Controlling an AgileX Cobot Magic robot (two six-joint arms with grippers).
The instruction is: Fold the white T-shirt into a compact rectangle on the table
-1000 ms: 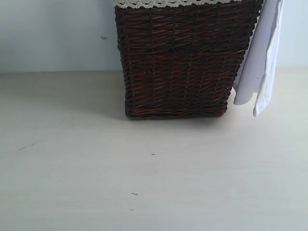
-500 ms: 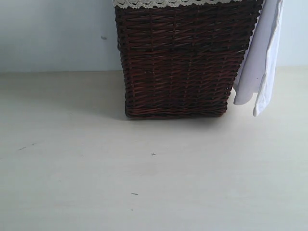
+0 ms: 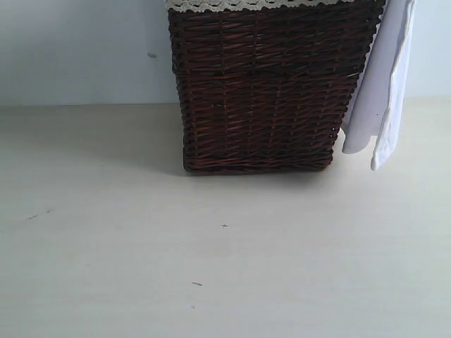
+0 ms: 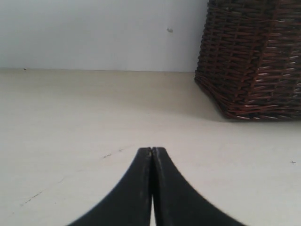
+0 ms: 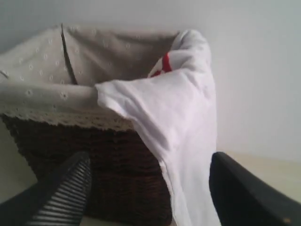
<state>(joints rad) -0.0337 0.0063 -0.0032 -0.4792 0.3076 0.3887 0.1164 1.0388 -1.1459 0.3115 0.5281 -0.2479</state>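
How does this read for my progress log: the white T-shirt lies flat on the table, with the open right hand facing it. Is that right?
No. The T-shirt hangs over the basket's rim, not flat on the table, as the right wrist view shows. The open right hand does face it.

A pale blue-grey wall (image 3: pixel 70 49) (1 small dark mark (image 3: pixel 151 55)) backs a dark wicker basket (image 3: pixel 261 91).

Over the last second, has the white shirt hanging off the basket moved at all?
No. The white T-shirt hangs where it did beside the wicker basket, its lowest tip level with the basket's base.
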